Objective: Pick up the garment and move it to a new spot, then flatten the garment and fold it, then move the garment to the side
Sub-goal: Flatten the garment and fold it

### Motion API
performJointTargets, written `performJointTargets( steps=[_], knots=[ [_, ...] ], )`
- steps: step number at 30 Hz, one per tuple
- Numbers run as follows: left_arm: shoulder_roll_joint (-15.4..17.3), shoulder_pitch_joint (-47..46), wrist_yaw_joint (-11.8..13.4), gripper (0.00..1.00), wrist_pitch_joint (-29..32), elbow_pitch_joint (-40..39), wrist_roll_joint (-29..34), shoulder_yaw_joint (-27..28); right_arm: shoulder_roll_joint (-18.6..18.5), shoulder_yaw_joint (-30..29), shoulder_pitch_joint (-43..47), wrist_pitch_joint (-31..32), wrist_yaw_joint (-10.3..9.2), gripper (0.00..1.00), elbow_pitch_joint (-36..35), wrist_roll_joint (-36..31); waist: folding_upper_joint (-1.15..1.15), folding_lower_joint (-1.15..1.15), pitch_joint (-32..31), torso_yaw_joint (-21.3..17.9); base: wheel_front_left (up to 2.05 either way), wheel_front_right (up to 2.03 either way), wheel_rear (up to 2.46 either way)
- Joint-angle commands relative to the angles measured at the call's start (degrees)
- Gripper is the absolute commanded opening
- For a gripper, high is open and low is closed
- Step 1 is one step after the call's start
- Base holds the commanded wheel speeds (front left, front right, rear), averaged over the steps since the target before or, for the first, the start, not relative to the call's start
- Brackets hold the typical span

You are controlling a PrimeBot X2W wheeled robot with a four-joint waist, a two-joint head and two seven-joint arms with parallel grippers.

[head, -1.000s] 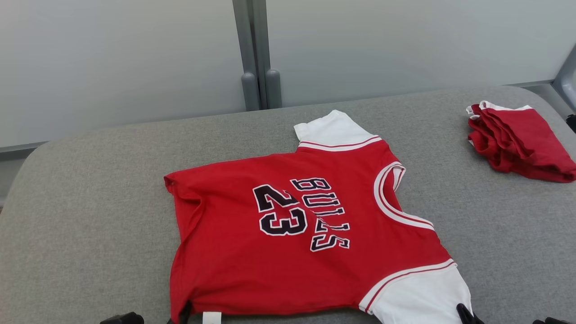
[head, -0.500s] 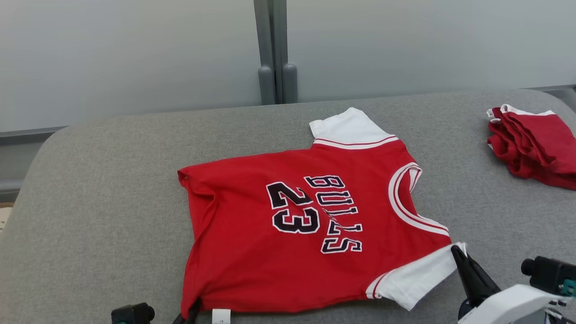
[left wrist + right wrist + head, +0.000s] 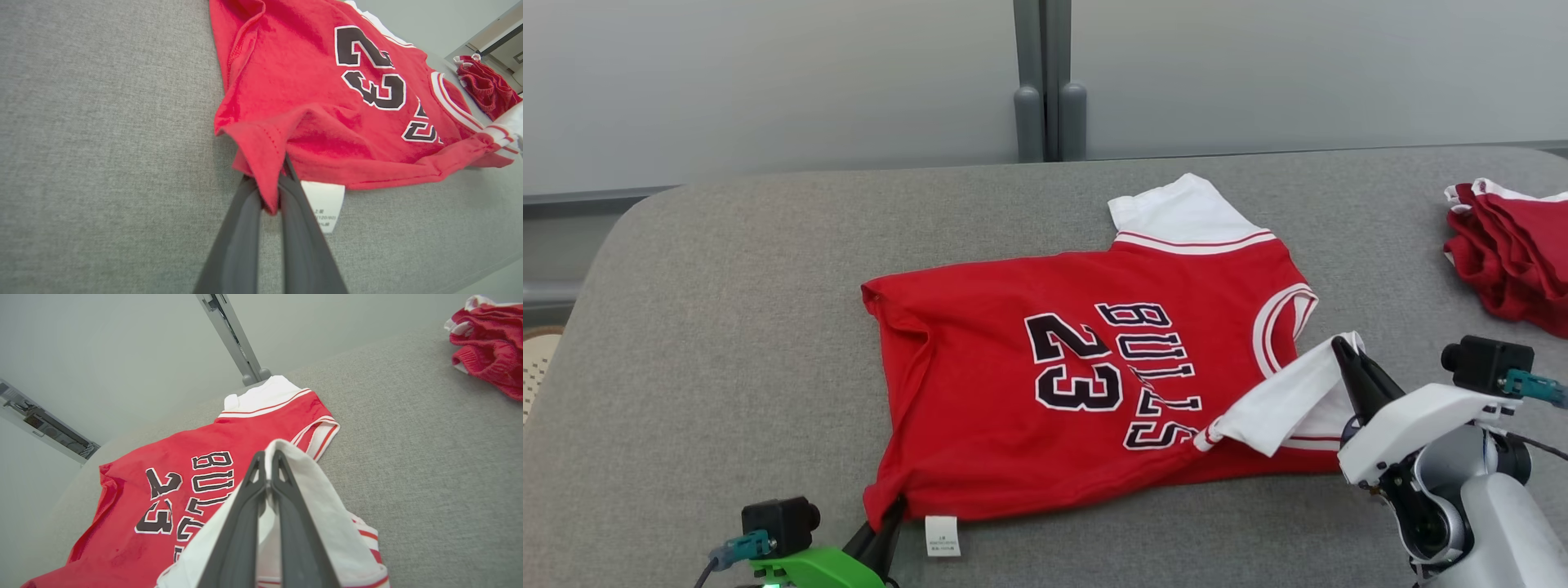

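I have the jersey (image 3: pixel 1045 392) lying in the middle of the grey surface (image 3: pixel 727 327), collar toward 3 o'clock and hem toward 9 o'clock. I judge the step in hand is folding the near side over toward 12 o'clock. To do it well, I want both arms at the same height and travelling together. This way the near edge is stretched between them and does not sag onto the letters. Then I lay sleeve on sleeve and hem on hem before I let go. The right gripper (image 3: pixel 1343 351), at 4 o'clock of the jersey, is clenched on the white sleeve (image 3: pixel 1282 400), which is lifted and turned over the red cloth. The left gripper (image 3: pixel 886 523), at 7 o'clock, is pinched tight on the hem corner (image 3: pixel 261 147), just beside the tag (image 3: pixel 942 535) and low to the surface. Another red garment (image 3: pixel 1515 261) sits well apart at 2 o'clock.
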Motion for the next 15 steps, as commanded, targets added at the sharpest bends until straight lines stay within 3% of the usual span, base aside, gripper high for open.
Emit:
performJointTargets(
  steps=[1, 14, 15],
  knots=[
    [-0.1, -1.6, -0.3, 0.0, 0.4, 0.2, 0.2, 0.0, -0.4, 0.4, -2.0, -1.0, 0.03, 0.0, 2.1, -0.6, 0.0, 0.0, 0.8, 0.8, 0.0, 0.0, 0.0],
    [-0.5, -9.9, -1.3, 0.0, 3.8, 2.2, 0.8, 0.1, -1.3, 4.5, -17.2, -9.3, 0.03, 0.0, 23.2, -1.6, 0.0, 0.0, 4.0, 1.4, 0.0, 0.0, 0.0],
    [-0.7, -10.3, -1.4, 0.3, 3.7, 2.5, 0.9, 0.2, -1.1, 4.7, -17.9, -9.8, 0.03, 0.0, 24.6, -1.4, 0.0, 0.0, 4.1, 1.4, 0.0, 0.0, 0.0]
  ],
)
